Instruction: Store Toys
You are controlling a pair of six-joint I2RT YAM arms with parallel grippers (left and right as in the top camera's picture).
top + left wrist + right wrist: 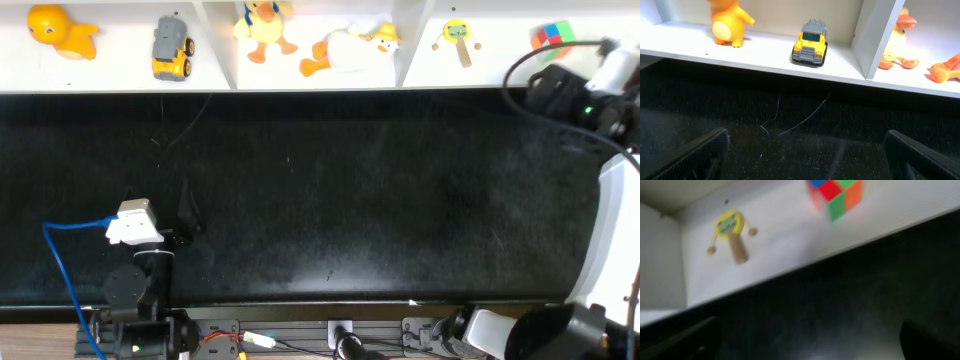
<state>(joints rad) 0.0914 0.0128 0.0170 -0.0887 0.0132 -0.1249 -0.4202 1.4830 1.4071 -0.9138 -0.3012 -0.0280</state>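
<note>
The colour cube sits in the rightmost compartment of the shelf, ahead of my right gripper (fingers apart, holding nothing), much nearer to it than to my left gripper, which is also spread.

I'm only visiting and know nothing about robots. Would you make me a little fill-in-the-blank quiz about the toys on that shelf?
1. The toy truck beside the orange duck is mainly ____.
2. Between the yellow plush duck and the rattle drum lies another plush duck with a mostly ____ body.
3. The left arm's fingers hold ____.

Missing words: yellow; white; nothing.
</note>
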